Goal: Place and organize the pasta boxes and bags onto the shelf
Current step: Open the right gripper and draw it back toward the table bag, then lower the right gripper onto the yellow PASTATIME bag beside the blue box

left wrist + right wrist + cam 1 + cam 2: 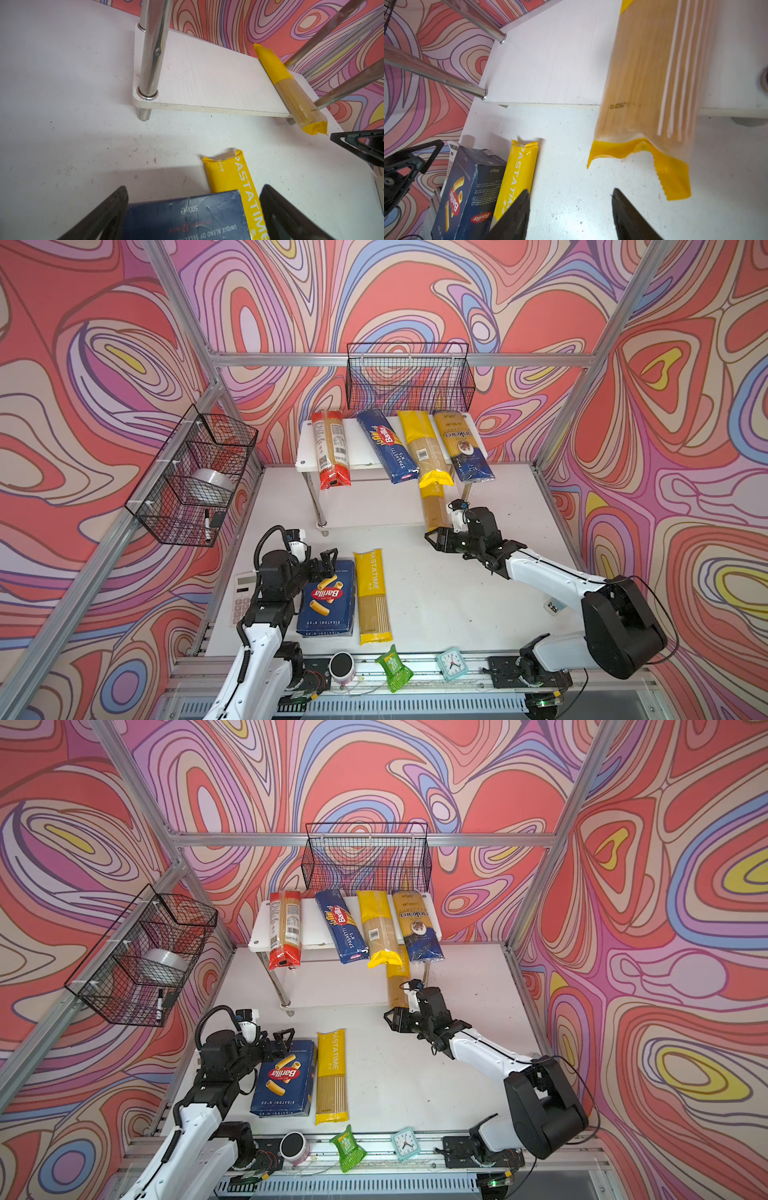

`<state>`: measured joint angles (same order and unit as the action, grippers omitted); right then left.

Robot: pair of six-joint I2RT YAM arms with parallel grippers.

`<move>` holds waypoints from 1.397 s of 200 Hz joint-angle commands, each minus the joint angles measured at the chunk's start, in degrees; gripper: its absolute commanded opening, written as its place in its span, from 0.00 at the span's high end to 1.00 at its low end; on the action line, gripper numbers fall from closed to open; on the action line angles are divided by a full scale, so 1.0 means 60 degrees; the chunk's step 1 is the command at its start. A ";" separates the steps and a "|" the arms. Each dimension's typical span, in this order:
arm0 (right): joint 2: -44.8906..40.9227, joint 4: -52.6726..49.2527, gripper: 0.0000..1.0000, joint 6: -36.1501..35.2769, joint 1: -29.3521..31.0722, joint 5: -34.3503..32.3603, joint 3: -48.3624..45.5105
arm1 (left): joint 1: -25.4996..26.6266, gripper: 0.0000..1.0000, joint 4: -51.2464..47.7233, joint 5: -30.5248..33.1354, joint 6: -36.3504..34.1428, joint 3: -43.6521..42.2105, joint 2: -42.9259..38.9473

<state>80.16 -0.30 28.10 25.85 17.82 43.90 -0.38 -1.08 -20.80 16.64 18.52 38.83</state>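
Overhead stereo pair; low, close wrist views

Dark blue rigatoni box, yellow packet, white shelf, seemingly pale calculator

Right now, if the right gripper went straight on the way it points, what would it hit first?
Probably bare table: the right gripper stands open, tilted down at the gap between the Pastatime bag and the yellow bag overhanging the shelf. Depth is unclear.
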 commanded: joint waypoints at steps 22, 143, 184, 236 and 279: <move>-0.0661 -0.1479 0.34 -0.0423 0.1156 -0.0632 0.0032 | -0.0024 0.00 -0.0797 0.0644 0.0886 -0.0070 -0.0670; 0.1734 -0.1949 0.14 0.0406 0.5377 -0.2648 0.1805 | -0.0024 0.00 -0.3168 0.0913 0.1496 0.0688 -0.0953; 0.2607 -0.2399 0.06 0.0747 0.5886 -0.3212 0.2356 | -0.0024 0.00 -0.2795 0.0412 0.1066 0.0774 -0.0753; 0.3433 -0.2587 0.06 0.0111 0.5902 -0.3834 0.2838 | -0.0020 0.00 -0.2525 0.0595 0.0830 0.0642 -0.0875; 0.4242 -0.2490 0.06 -0.0325 0.5911 -0.3536 0.3304 | -0.0024 0.00 -0.2491 0.0723 0.0462 0.0686 -0.0937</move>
<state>102.45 -14.96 28.58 61.17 -2.74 61.65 -0.38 -17.37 -17.47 21.80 21.76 34.11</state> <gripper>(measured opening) 0.943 0.999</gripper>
